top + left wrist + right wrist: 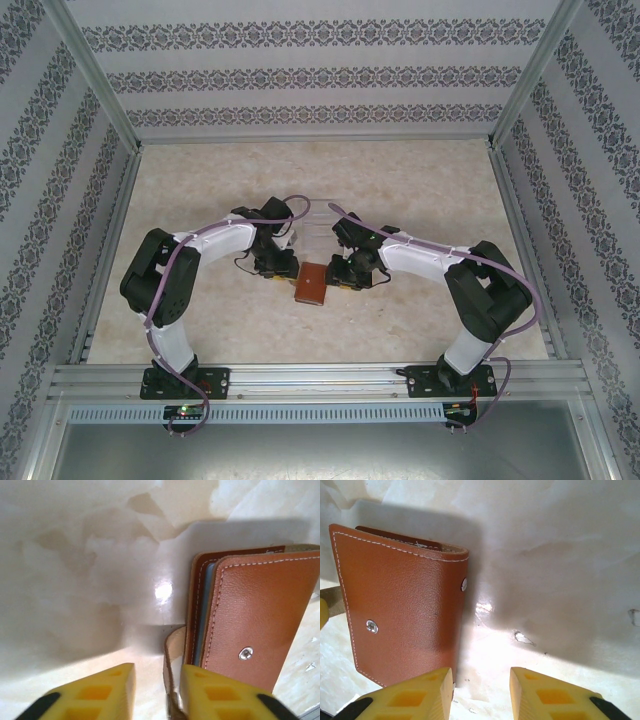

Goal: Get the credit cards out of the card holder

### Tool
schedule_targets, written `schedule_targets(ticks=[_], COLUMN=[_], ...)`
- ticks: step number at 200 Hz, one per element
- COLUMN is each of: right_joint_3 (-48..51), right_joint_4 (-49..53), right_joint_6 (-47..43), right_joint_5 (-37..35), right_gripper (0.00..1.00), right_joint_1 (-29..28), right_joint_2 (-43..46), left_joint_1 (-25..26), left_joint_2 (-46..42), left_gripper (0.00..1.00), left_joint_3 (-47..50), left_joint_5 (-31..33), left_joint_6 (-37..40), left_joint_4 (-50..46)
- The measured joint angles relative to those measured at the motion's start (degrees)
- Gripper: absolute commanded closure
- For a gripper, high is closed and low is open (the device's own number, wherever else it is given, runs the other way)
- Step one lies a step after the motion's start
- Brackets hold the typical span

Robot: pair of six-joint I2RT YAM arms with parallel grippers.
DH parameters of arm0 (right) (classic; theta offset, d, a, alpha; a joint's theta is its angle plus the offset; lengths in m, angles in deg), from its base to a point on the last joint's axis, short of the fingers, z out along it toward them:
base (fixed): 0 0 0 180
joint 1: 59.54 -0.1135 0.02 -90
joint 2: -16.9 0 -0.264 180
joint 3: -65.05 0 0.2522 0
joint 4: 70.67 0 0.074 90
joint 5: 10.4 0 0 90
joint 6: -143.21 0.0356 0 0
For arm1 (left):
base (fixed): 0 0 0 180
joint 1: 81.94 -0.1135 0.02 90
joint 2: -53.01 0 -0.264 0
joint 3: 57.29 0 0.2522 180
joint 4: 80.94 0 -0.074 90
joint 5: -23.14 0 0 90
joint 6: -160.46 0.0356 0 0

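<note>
The holder [310, 283] lies flat on the table [420, 190], near its middle and a little toward the near edge, between the two pincers. It is folded, the brown cover uppermost with white stitching along the rim and a metal stud [245, 653] on the face. From the left wrist the two covers stand slightly apart along one long edge, and the bluish-grey sleeves [206, 610] show edge-on in that gap. Whether cards sit in them cannot be told from this angle. The tan strap [169, 670] curls out from the middle of the holder's long edge and runs down between the fingers of the left pincer [157, 680]. Those fingers are spread with a clear gap, and the strap lies against the inner side of the one nearer the holder.

The right pincer [481, 680] hangs at the holder's opposite long edge, its fingers spread with bare table between them. One finger overlaps the holder's [405, 605] lower corner, the other is over the table.

In the top view the left pincer [280, 268] and right pincer [342, 275] flank the holder closely. The far half of the table lies open up to the patterned walls [300, 80], and a metal rail [320, 380] bounds the near edge.
</note>
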Motion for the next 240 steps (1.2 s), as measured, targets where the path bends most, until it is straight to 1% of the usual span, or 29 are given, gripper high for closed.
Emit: schedule_targets(ticks=[17, 26, 67, 79, 98, 125, 131, 147, 169, 177, 202, 240], right_joint_3=[-0.37, -0.66, -2.14, -2.82, -4.24, -7.45, -8.33, -10.82, -13.6, -14.51, -17.2, -20.44], right_joint_4=[0.26, 0.48, 1.64, 2.12, 3.45, 6.12, 6.69, 8.48, 10.6, 11.37, 13.27, 15.23], right_joint_6=[0.0, 0.0, 0.0, 0.0, -0.2, -0.61, -0.7, -1.01, -2.01, -2.25, -3.19, -4.57], right_joint_5=[-0.07, -0.26, -0.63, -0.87, -1.49, -3.08, -3.56, -5.11, -6.82, -7.28, -8.17, -8.63], right_gripper=[0.64, 0.64, 0.62, 0.59, 0.5, 0.43, 0.4, 0.32, 0.26, 0.19, 0.1, 0.06], right_joint_1=[0.0, 0.0, -0.48, -1.07, -1.88, -3.37, -3.8, -5.14, -6.64, -6.93, -7.58, -8.26], right_joint_2=[0.02, 0.02, 0.04, 0.04, 0.02, -0.48, -0.81, -2.25, -4.57, -5.49, -8.7, -12.87], left_joint_1=[0.0, -0.02, -0.07, -0.07, -0.07, -0.09, -0.15, -0.24, -1.05, -1.44, -2.97, -5.29], left_joint_2=[0.0, 0.0, -1.44, -2.32, -3.8, -6.16, -6.75, -7.85, -8.22, -8.22, -8.28, -8.26], left_gripper=[0.86, 0.88, 0.93, 0.93, 0.94, 0.94, 0.95, 0.94, 0.94, 0.94, 0.94, 0.94], left_joint_3=[0.07, 0.11, 2.73, 4.11, 6.8, 11.78, 13.07, 15.72, 18.71, 19.69, 22.62, 25.62], left_joint_5=[0.0, -0.02, -1.38, -2.34, -3.96, -6.56, -7.15, -8.46, -10.19, -10.71, -13.05, -17.62], left_joint_6=[0.0, -0.26, -1.38, -2.14, -3.67, -6.73, -7.52, -9.05, -10.6, -10.99, -12.11, -13.2], left_joint_4=[0.22, 0.5, 3.63, 5.01, 7.65, 12.76, 14.05, 17.0, 21.24, 22.67, 27.1, 32.35])
